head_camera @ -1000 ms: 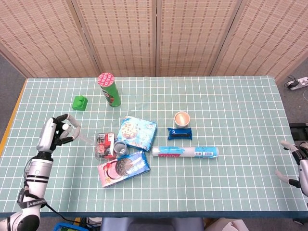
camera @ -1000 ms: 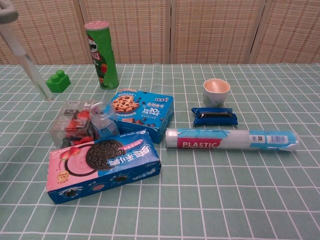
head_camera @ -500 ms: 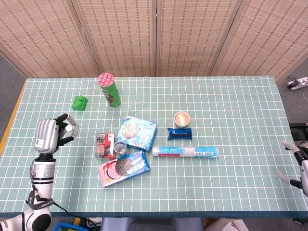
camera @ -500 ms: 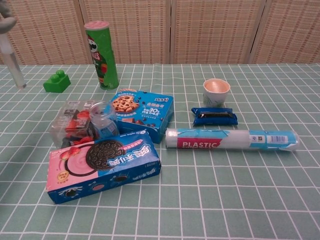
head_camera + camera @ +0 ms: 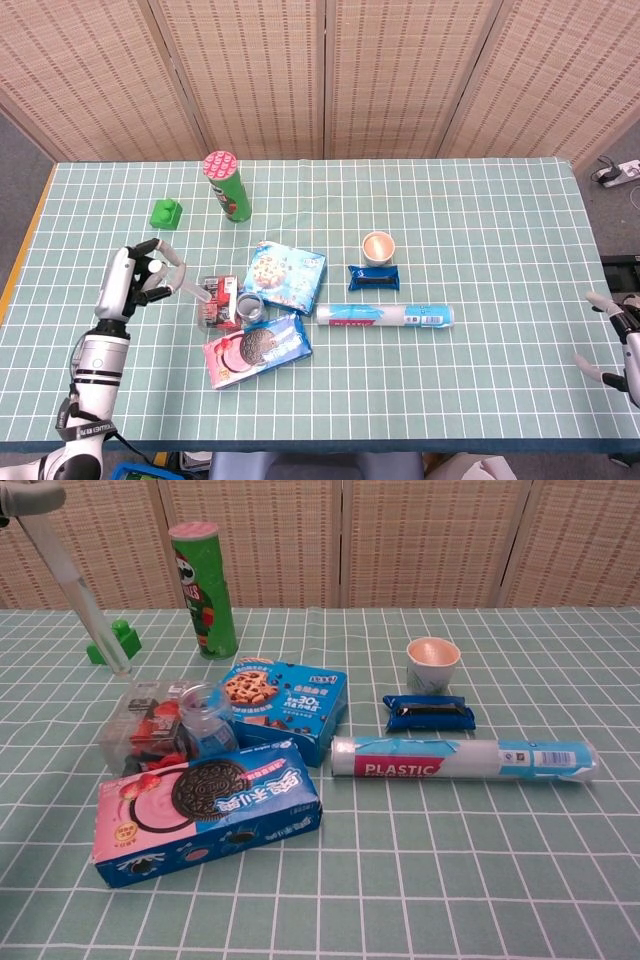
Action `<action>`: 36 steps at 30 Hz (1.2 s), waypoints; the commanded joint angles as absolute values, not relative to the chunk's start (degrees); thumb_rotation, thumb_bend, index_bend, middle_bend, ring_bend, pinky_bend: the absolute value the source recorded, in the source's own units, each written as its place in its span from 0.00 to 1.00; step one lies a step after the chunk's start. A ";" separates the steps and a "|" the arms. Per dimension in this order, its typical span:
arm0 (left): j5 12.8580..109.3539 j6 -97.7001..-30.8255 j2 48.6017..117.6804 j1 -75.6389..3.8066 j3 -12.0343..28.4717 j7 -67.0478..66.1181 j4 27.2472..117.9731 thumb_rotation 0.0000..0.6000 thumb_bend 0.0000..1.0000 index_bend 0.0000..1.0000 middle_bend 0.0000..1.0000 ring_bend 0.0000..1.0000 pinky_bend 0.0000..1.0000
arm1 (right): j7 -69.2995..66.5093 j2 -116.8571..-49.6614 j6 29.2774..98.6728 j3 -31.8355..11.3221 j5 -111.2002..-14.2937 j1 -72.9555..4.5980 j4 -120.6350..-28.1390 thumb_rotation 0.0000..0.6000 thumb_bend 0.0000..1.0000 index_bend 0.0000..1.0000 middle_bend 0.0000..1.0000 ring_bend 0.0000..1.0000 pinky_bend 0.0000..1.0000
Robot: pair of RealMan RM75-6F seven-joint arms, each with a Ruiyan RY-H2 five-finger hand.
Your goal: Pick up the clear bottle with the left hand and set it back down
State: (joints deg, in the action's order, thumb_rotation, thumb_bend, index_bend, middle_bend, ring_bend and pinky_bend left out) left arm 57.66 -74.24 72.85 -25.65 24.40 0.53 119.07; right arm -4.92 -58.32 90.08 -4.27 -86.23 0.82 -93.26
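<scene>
Two hands | left hand (image 5: 140,277) grips clear bottle (image 5: 84,607), tilted | right hand (image 5: 618,340) fingers apart, holding nothing

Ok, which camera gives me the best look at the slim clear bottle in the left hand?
Chest view: most of the slim clear bottle shows there, tilted and sharp against the background. Head view shows it only faintly against the checked cloth, but does show the left hand gripping its upper end.

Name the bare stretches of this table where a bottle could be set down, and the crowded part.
Free: the table right of the paper cup and plastic roll, and the front strip. Crowded: the cookie boxes, clear jar and snack tub by the left hand.
</scene>
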 commanded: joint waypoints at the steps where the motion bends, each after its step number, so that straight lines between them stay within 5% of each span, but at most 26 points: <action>1: 58.37 -74.78 74.07 -26.72 23.81 -1.12 120.20 1.00 0.61 0.75 1.00 1.00 1.00 | -4.98 -58.31 90.09 -4.26 -86.24 0.83 -93.24 1.00 0.07 0.22 0.33 0.26 0.52; 36: 56.18 -75.69 83.40 -33.10 21.70 -7.33 114.83 1.00 0.61 0.75 1.00 1.00 1.00 | -7.59 -57.48 90.96 -4.20 -86.93 1.28 -92.83 1.00 0.07 0.22 0.33 0.26 0.52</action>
